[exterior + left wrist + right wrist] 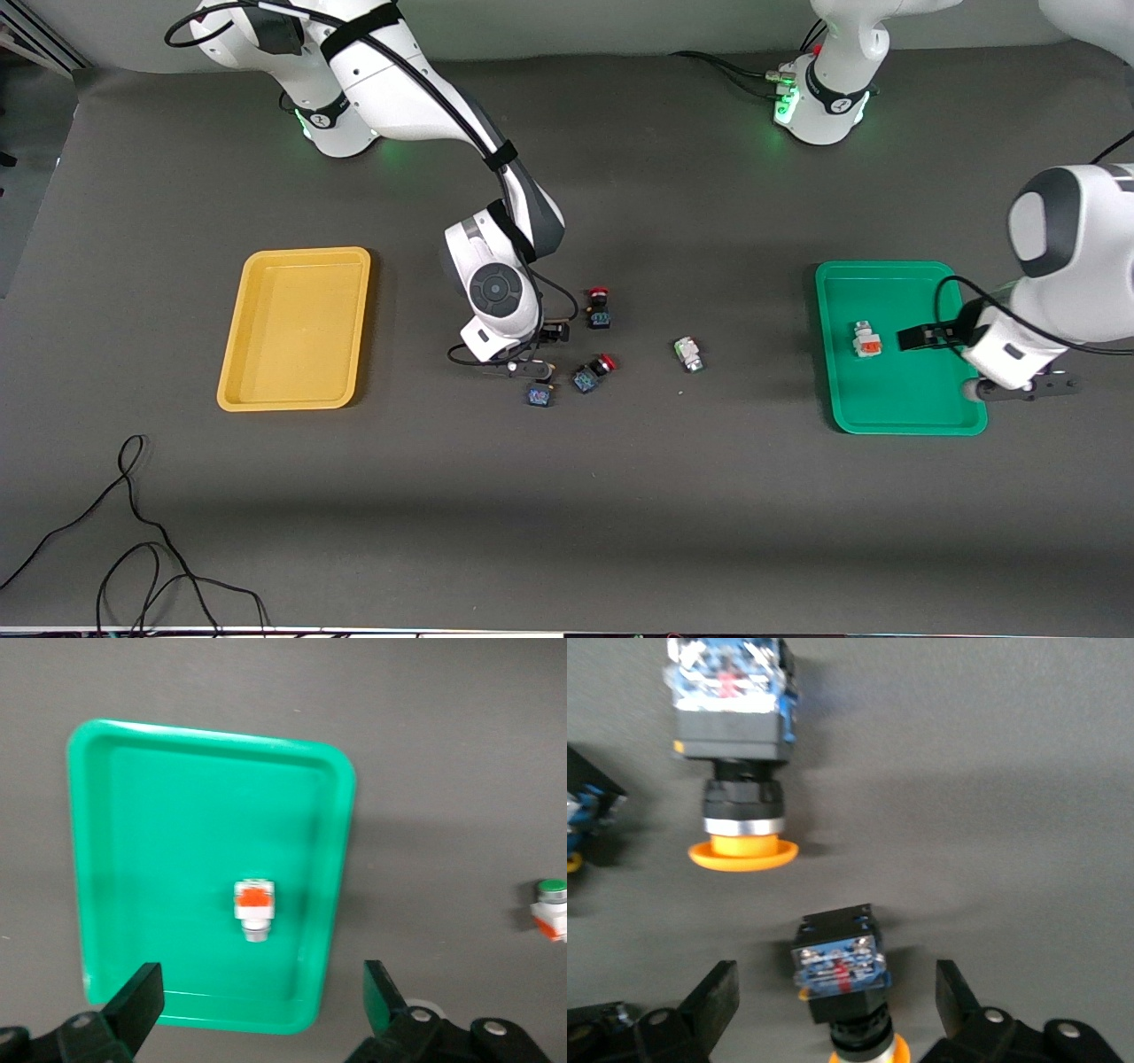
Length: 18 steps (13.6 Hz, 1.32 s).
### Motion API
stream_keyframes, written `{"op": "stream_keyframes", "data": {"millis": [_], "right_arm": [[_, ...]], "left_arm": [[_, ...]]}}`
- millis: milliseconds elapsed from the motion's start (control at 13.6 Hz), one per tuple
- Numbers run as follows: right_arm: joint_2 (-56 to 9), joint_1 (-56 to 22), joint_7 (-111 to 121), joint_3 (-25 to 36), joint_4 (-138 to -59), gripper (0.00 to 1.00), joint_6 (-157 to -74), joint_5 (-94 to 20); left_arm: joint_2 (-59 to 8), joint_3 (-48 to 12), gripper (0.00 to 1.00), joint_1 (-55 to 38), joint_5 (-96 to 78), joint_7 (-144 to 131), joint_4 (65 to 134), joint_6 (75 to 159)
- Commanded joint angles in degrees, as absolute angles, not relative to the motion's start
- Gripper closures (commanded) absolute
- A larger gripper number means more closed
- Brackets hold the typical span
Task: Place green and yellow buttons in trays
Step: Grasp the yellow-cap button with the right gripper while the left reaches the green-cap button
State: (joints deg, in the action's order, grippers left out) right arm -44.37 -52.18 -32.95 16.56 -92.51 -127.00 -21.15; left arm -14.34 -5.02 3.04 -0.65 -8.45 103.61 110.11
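Landmark: green tray (886, 399), at the left arm's end of the bench (620, 532).

- Orange-marked white button (866, 339): lying in the green tray, alone there.
- Left tool (261, 997): hovering over the green tray's edge, fingers spread wide, holding nothing.
- Green-tinted white button (688, 354): on the bare bench, between the green tray and the switch cluster.
- Yellow-capped buttons: one (735, 744) lying on its side; the other (843, 979) sits between the right tool's fingers, untouched.
- Right tool (837, 997): low over the cluster, toward the right arm's end from the green tray, fingers open, gripping nothing.
- Red-capped switches (600, 307): two, in the same cluster.
- Yellow tray (297, 390): well apart from the green tray, holding nothing.

Risks, as judged:
- The cluster is tight; an open finger could nudge a neighbour and roll it away.
- A red-capped switch could be taken by mistake.
- The round cap may let a button pivot if pinched off-centre.
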Motion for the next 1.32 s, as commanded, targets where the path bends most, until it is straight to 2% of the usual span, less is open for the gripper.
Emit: {"op": "stream_keyframes", "data": {"millis": [0,73,147,440,660,953,1100,1247], "right_arm": [[-43.5,-53.8,-31.2,17.6,-94.8,0.25,-129.8,-21.5],[-43.5,-53.8,-31.0,17.6,-94.7,0.86,-129.9,-21.5],[-43.3,-53.8,-31.4,17.6,-94.7,1.0,-129.9,-21.6],[-41.0,-53.7,-31.3,18.4,-94.6,1.0,-129.7,-21.6],[-34.5,-53.6,-30.5,23.1,-94.7,1.0,-124.3,-21.5],[-24.4,-53.0,-20.5,33.4,-94.9,1.0,-108.9,-19.4],[-21.1,-53.0,-11.0,40.8,-95.4,1.0,-102.4,-19.4],[-20.2,-53.0,0.9,48.6,-96.7,1.0,-99.3,-19.4]], "left_arm": [[-15.6,-5.4,0.0,-3.0,-1.1,-18.4,102.5,109.5],[-15.7,-5.4,0.0,-5.3,-1.1,-22.5,102.5,109.6],[-15.9,-5.4,0.0,-8.0,-1.1,-27.5,102.4,109.8],[-18.5,-5.4,0.0,-18.0,-1.1,-44.2,102.4,114.8],[-21.8,-5.4,0.0,-21.4,-1.1,-49.4,102.5,118.8],[-29.4,-5.4,0.0,-24.3,-0.9,-53.5,102.8,128.1],[-32.2,-5.3,0.0,-25.2,-0.7,-53.8,103.0,130.8],[-34.5,-5.3,0.03,-25.7,-0.3,-54.5,103.1,133.2]]}}
